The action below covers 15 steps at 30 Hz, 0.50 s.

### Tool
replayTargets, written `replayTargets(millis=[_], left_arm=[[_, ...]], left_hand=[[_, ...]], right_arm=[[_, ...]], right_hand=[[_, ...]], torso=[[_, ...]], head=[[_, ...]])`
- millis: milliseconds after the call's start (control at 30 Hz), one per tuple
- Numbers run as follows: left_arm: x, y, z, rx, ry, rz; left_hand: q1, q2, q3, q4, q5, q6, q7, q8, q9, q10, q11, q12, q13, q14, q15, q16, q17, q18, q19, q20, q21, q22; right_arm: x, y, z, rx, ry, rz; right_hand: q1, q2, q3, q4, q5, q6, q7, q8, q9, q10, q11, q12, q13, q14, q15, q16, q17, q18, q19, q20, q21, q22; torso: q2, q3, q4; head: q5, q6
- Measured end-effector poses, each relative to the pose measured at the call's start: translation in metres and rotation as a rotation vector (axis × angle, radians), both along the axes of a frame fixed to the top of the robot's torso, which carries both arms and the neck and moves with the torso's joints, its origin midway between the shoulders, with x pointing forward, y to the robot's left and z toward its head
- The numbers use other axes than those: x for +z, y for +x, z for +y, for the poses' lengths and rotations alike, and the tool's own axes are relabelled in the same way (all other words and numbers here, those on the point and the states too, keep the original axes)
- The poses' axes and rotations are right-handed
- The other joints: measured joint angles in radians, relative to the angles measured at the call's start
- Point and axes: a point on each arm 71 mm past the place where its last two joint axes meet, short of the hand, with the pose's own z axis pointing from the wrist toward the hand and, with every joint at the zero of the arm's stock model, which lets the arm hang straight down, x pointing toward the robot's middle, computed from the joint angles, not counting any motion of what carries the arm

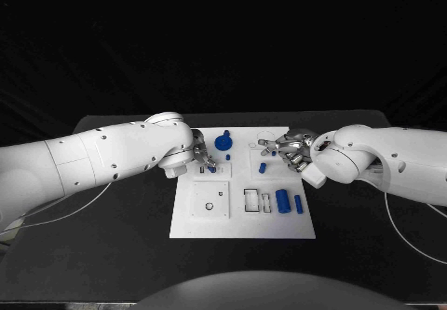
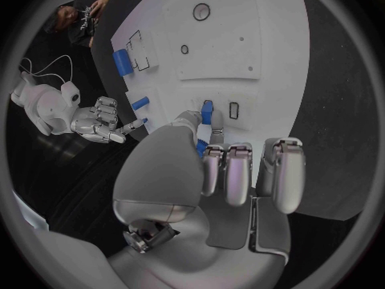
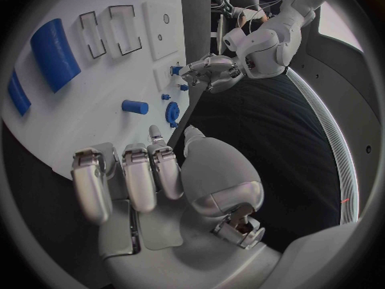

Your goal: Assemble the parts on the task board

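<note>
Left hand (image 2: 221, 173) around seemingly upright blue peg (image 2: 206, 111).

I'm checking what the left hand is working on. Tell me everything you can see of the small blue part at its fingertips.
The small blue part is a short, narrow block of matte blue, plastic by the look of it. It stands on the white task board beside a small dark-outlined slot, near the board's edge. The left hand pinches it between thumb and a finger. Its lower end is hidden, so whether it is seated cannot be told.

Two white, rounded arms dotted with small dark screws — thin white cables trailing — left hand (image 1: 202, 158) and right hand (image 1: 289, 150) silver.
</note>
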Motion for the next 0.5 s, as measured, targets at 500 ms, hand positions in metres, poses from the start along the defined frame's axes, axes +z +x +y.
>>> replayTargets(millis=[500], left_arm=[[-0.0003,-0.0003,-0.0001,0.001,-0.001,-0.002]], left_hand=[[0.0,0.0,0.002,0.004,0.0,0.0,0.0,-0.003,0.001,0.0,0.0,0.0,0.0,0.0,0.0,0.0,0.0,0.0,0.0,0.0,-0.004,0.0]], right_arm=[[0.0,0.0,0.0009,0.002,0.001,0.0]], right_hand=[[0.0,0.0,0.0,0.0,0.0,0.0,0.0,0.0,0.001,0.0,0.0,0.0,0.0,0.0,0.0,0.0,0.0,0.0,0.0,0.0,0.0,0.0]], torso=[[0.0,0.0002,-0.0012]], head=[[0.003,0.002]])
